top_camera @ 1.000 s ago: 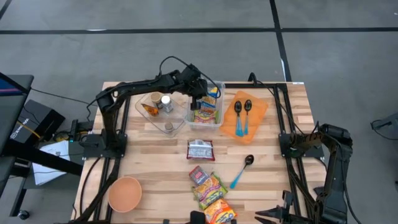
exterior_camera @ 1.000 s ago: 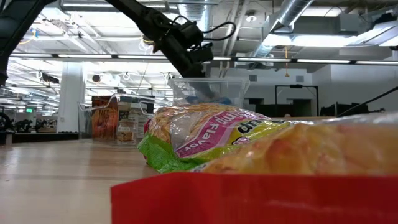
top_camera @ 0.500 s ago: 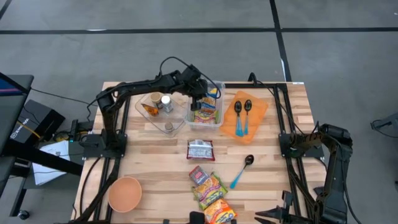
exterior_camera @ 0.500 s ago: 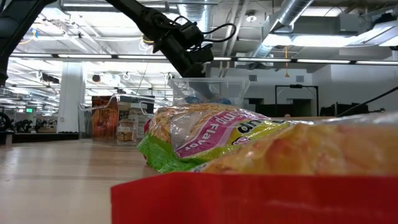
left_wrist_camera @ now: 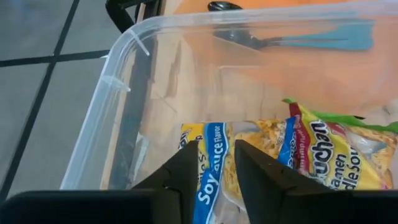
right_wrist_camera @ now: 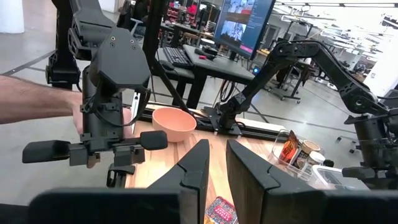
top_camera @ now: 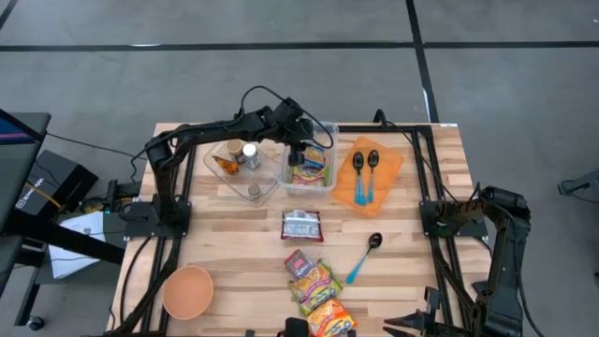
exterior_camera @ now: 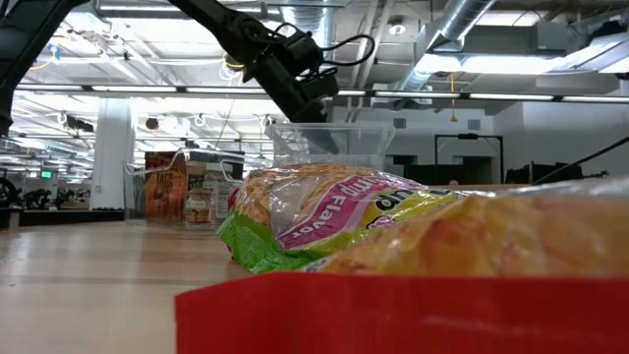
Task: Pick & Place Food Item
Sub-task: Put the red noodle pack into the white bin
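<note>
Probably a robotics lab: exposed ducts, monitor, spare arms.

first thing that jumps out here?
The left gripper hangs over the clear bin at the table's far side, fingers slightly parted above noodle packets. Bright snack bags cluster at the near edge. The right arm waits at the right side.

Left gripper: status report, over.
Left gripper slightly open over noodle pack in clear bin. Right gripper parked, slightly open. Nothing blocking.
</note>
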